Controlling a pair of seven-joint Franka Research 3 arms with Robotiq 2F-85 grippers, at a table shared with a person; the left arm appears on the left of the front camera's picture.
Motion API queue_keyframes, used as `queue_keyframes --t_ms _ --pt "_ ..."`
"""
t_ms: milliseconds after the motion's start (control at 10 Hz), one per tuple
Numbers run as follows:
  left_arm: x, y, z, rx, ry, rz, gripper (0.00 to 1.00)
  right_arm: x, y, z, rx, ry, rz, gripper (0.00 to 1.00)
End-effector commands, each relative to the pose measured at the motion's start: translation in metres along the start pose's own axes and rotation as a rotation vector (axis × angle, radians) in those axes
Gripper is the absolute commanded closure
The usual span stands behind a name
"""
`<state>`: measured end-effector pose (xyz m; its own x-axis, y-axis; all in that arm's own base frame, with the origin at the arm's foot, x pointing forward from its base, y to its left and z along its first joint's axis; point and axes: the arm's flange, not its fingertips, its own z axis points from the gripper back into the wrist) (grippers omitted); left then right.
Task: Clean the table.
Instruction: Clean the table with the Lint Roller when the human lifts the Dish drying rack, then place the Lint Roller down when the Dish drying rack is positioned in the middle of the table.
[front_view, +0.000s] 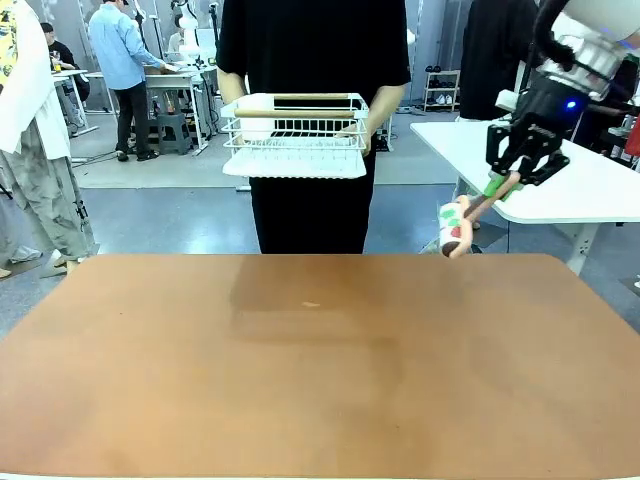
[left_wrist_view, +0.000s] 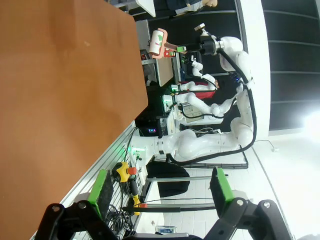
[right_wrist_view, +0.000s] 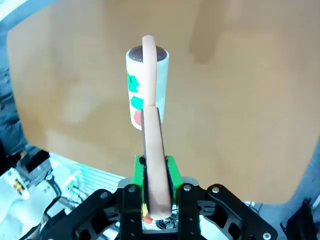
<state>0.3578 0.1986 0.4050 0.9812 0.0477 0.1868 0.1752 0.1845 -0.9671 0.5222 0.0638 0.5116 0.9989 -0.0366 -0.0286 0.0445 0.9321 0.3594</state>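
Note:
The terracotta table (front_view: 320, 390) spreads across the front view, with a small pale speck (front_view: 311, 304) near its middle. My right gripper (front_view: 505, 183) hangs above the far right corner, shut on the pink handle of a lint roller (front_view: 456, 228). The roller's white roll, marked with green and red patches, points down toward the table edge. In the right wrist view the lint roller (right_wrist_view: 146, 85) rises from between the green pads of the right gripper (right_wrist_view: 155, 175) over the table (right_wrist_view: 240, 100). My left gripper (left_wrist_view: 161, 187) stands open and holds nothing, beside the table (left_wrist_view: 60, 100).
A person in black stands at the far edge holding a white wire basket (front_view: 295, 135) with a wooden handle above the table. A white-topped table (front_view: 570, 180) sits behind on the right. Other people work at the back left.

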Motion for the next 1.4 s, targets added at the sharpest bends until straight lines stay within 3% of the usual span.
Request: queue_keyframes --t_ms 0,100,200,1300 --pt "-0.0017 -0.0006 0.0021 -0.002 -0.001 -0.003 0.0 -0.008 -0.0022 0.0029 -0.104 0.004 -0.05 0.78" --pt "-0.0017 -0.0006 0.0021 -0.002 -0.001 -0.003 0.0 0.0005 -0.0072 0.0013 -0.166 0.012 -0.059 0.78" --pt "-0.0017 -0.0006 0.0021 -0.002 -0.001 -0.003 0.0 -0.0071 -0.0046 0.0057 -0.047 -0.008 -0.016 0.78" --pt "-0.0017 -0.0006 0.0021 -0.002 -0.001 -0.003 0.0 -0.0071 -0.0046 0.0057 -0.047 -0.008 -0.016 0.78"
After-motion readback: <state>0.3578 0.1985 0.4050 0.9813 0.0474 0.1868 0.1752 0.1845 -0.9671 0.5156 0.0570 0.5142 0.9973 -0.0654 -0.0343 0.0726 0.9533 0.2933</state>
